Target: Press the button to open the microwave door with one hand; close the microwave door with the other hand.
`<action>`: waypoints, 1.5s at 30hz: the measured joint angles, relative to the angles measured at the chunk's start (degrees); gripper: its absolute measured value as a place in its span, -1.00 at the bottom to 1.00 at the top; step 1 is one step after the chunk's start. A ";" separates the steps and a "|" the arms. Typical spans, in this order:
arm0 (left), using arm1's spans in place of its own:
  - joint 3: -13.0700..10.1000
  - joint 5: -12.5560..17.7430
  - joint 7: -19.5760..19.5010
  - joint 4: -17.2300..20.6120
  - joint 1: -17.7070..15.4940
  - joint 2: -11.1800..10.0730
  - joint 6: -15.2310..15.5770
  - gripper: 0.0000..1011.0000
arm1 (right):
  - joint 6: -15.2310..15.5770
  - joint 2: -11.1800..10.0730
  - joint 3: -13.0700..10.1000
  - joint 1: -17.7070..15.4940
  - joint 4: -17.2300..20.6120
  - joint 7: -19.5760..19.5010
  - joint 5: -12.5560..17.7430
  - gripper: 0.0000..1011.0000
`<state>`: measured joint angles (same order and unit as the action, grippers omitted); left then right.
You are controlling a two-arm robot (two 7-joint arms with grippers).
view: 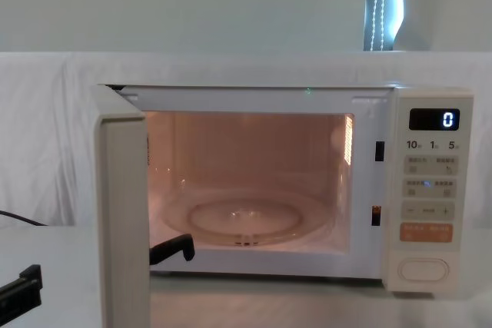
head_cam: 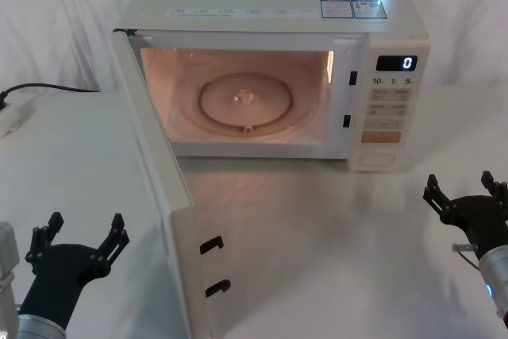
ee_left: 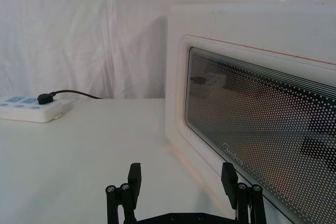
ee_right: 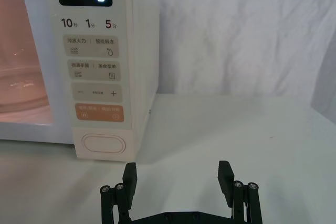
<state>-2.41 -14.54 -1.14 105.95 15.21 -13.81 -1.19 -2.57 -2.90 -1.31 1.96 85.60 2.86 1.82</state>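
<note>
The microwave door [head_cam: 163, 188] stands wide open, swung out toward me on its left hinge; its dotted window [ee_left: 252, 108] faces the left wrist camera. My left gripper [head_cam: 86, 228] hovers open low over the table, left of the door's outer face, apart from it [ee_left: 181, 174]. The wide cream button [head_cam: 375, 159] sits at the bottom of the control panel [ee_right: 103, 144], under the orange key. My right gripper [head_cam: 459, 184] is open to the right of the microwave, in front of and below the button [ee_right: 177, 171], holding nothing.
The cavity is lit, with a glass turntable [head_cam: 246, 101] inside. A white power strip [head_cam: 12, 117] with a black cable lies at the far left of the white-clothed table [head_cam: 317, 260]. Two black latch hooks [head_cam: 213, 263] stick out from the door's inner face.
</note>
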 joint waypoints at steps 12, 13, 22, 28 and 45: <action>0.00 0.00 0.00 0.00 0.00 0.00 0.00 0.98 | 0.00 0.00 0.00 0.00 0.00 0.00 0.00 0.98; 0.00 0.00 0.00 0.00 0.00 0.00 0.00 0.98 | 0.00 0.00 0.00 0.00 0.00 0.00 0.00 0.98; 0.00 0.00 0.00 0.00 0.00 0.00 0.00 0.98 | 0.00 0.00 0.00 0.00 0.00 0.00 0.00 0.98; 0.00 0.00 0.00 0.00 0.00 0.00 0.00 0.84 | 0.00 0.00 0.00 0.00 0.00 0.00 0.00 0.98; 0.00 0.00 0.00 0.00 0.00 0.00 0.00 -0.13 | 0.00 0.00 0.00 0.00 0.00 0.00 0.00 0.98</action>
<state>-2.42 -14.54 -1.14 105.95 15.21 -13.80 -1.19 -2.57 -2.90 -1.31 1.96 85.60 2.86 1.82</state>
